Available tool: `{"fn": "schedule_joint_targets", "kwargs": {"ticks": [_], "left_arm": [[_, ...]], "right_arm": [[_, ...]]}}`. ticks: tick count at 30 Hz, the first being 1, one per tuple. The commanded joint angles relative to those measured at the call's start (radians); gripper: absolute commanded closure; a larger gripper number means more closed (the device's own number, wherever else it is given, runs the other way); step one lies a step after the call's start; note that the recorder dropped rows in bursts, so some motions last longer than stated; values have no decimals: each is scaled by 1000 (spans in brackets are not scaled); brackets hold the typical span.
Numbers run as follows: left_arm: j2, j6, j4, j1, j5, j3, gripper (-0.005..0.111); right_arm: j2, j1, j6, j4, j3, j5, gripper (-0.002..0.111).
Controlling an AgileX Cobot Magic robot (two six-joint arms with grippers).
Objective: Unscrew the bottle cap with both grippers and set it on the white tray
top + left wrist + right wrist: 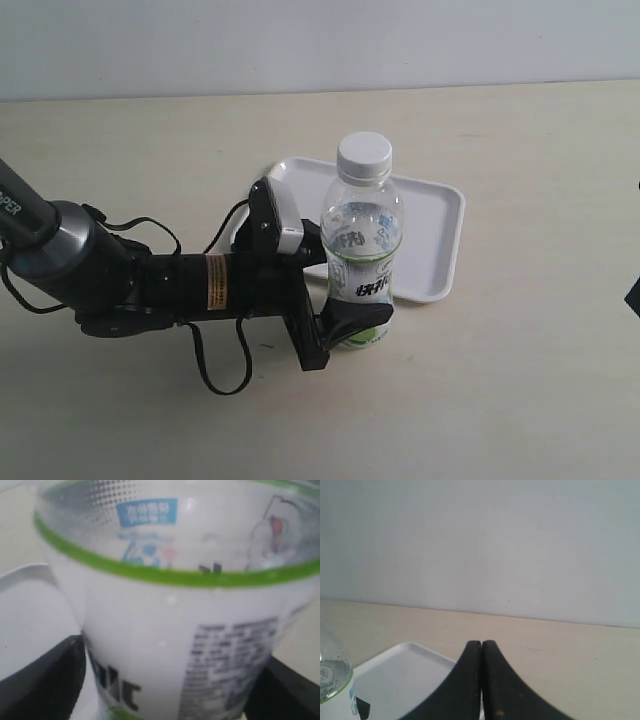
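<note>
Exterior: seeing bottle [362, 240] standing upright mid-frame on table [500, 390], with cap [364, 157] sitting on the neck. Placing its base just below the lower-left edge of tray [440, 230], which is lying flat right of centre. Reaching in from lower left with left gripper [340, 290], lying level and pinching bottle low on the label: one finger behind, one in front. Catching only a dark sliver at the right edge, so not calling it.

Left wrist: looking at bottle [175, 645] filling the frame, blurred, green band across the label. Showing black fingers [45, 680] in both lower corners, pressing against the bottle's sides. Glimpsing tray [25, 575] at mid-left, behind the bottle.

Right wrist: holding right gripper [481, 680] at bottom centre with jaws pressed together and nothing between them, well apart from the bottle. Seeing tray [405, 675] at lower left and part of bottle [332, 690] in the bottom-left corner. Facing table [560, 650] and plain wall [480, 540] beyond.
</note>
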Motion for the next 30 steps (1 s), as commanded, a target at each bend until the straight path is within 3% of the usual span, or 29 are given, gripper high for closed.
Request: {"fn": "schedule_joint_targets", "kwargs": {"ticks": [1, 3, 7, 8, 11, 15, 17, 19, 20, 21, 26, 27, 30], "left_arm": [[5, 0, -5, -4, -12, -3, 48], [5, 0, -5, -4, -12, -3, 61], [5, 0, -3, -4, -12, -3, 103], [5, 5, -1, -4, -12, -3, 106], [5, 22, 27, -4, -12, -3, 106], [5, 43, 47, -4, -12, -3, 106], [5, 43, 47, -4, -12, -3, 106], [5, 47, 51, -4, -12, -3, 106], [5, 50, 57, -4, -12, -3, 107], [5, 52, 61, -4, -12, -3, 107], [5, 56, 67, -4, -12, -3, 107], [5, 56, 69, -4, -12, -3, 107], [5, 56, 71, -4, -12, -3, 107]], "right_arm": [[-3, 2, 1, -3, 6, 1, 108], [-3, 2, 1, -3, 6, 1, 108], [-3, 2, 20, -3, 6, 3, 108], [-3, 2, 20, -3, 6, 3, 108], [-3, 2, 86, -12, -10, 54, 108], [23, 2, 376, -219, -205, 225, 108], [54, 2, 600, -441, -354, 324, 108], [108, 2, 947, -808, -515, 444, 108], [155, 2, 1221, -1134, -613, 439, 108], [209, 2, 1454, -1296, -700, 401, 108], [420, 2, 1353, -1296, -903, 490, 108], [457, 2, 1233, -1296, -921, 570, 108], [508, -1, 1388, -1148, -929, 1012, 108]]}}
